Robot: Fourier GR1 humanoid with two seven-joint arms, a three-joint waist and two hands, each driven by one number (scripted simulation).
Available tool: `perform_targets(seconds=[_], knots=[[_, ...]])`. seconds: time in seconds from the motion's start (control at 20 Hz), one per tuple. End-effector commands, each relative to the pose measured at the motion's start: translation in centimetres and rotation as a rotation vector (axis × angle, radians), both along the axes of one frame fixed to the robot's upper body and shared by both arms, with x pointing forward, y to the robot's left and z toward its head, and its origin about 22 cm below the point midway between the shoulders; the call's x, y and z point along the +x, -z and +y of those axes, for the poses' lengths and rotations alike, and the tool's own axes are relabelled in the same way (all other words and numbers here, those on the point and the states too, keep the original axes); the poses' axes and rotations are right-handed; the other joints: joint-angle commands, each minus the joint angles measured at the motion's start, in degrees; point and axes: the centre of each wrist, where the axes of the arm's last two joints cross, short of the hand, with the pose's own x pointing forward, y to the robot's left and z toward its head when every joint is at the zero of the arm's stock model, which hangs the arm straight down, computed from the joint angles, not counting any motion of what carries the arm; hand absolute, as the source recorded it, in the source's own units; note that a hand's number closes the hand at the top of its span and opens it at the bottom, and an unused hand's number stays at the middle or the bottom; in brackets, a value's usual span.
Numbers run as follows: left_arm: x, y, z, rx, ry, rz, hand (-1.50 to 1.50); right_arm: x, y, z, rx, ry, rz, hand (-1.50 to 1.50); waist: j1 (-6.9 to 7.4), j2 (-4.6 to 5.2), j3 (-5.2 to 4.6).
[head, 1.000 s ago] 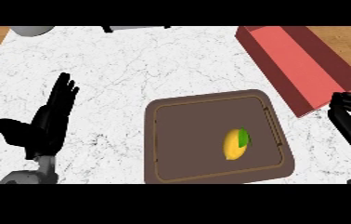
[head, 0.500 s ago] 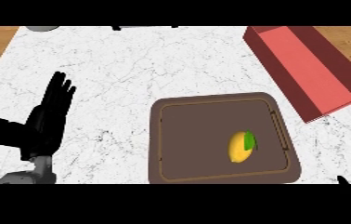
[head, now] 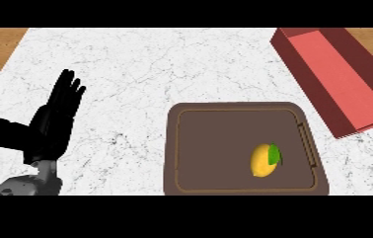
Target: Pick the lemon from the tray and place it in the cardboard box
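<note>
The lemon [head: 264, 161], likely light, firm and a little slick, lies in the right half of the brown tray [head: 172, 148] near the reddish cardboard box [head: 328, 74], best taken across its narrow middle; the left hand [head: 55, 121] rests open, empty, the right hand unseen.

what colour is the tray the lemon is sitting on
The tray is dark brown with a lighter brown line inside its rim, holding the yellow lemon. Head view.

White marble counter [head: 160, 64], wooden edge [head: 11, 42]
</note>
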Motion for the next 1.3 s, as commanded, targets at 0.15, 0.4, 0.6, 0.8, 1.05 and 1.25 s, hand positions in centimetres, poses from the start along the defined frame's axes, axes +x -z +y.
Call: perform_targets(seconds=[0.15,0.4,0.6,0.8,1.05,1.25], knots=[[0.3,0.5,-1.5,-0.001,0.042,-0.003,0.0,1.0,-6.5,3.9,0.108,-0.042,0.006,-1.5,1.25,0.06,0.09],[0.3,-0.5,0.0,0.012,0.023,-0.004,0.0,3.4,-6.6,5.0,0.138,-0.042,0.009,-1.5,1.84,-0.09,0.11],[0.1,0.7,-1.4,-0.016,0.034,0.018,0.0,6.9,-4.7,6.0,0.11,-0.017,0.062,-1.5,1.96,-0.06,0.11],[1.0,0.1,-1.5,-0.004,0.004,0.001,0.0,6.7,-6.5,5.7,0.14,0.002,0.091,-1.5,0.57,-0.32,0.19],[-0.1,1.5,-2.1,0.003,0.007,-0.009,0.0,9.3,-5.2,9.3,0.177,-0.049,0.111,-1.5,0.77,-0.4,0.22],[0.3,0.5,-1.1,-0.017,0.012,0.017,0.0,10.1,-4.3,9.2,0.149,-0.028,0.126,-1.5,0.5,-0.43,0.29]])
